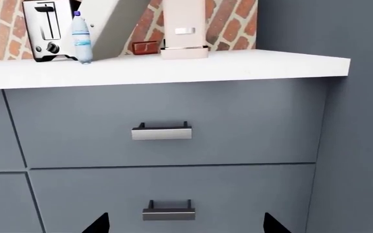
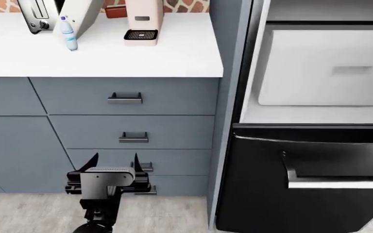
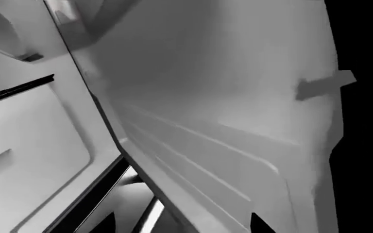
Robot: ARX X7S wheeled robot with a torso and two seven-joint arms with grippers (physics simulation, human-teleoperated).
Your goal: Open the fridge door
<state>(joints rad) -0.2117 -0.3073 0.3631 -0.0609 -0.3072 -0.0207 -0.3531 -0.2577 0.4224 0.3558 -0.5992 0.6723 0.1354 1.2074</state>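
Left wrist view: the left claw (image 1: 185,224) shows only two dark tips, spread wide with nothing between them. It faces the drawers (image 1: 161,132) under the counter (image 1: 173,68). A toaster (image 1: 46,30) and a bottle (image 1: 81,38) stand along the counter's back edge.

Head view: that arm hangs low before the drawers, wrist level, fingers pointing at them, well apart from the fridge. Right of the counter's end the upper compartment stands exposed, with a white bin (image 2: 329,68) inside, above the black lower front (image 2: 303,160).

Right wrist view: the fridge door (image 3: 225,121) fills the frame close up as a pale ribbed panel, apparently its inner face, so it looks swung out. The right claw (image 3: 181,222) is released, tips apart and gripping nothing. The door is likely rigid, heavy and glossy-slick; the long bar handle, not visible here, would be the best hold.
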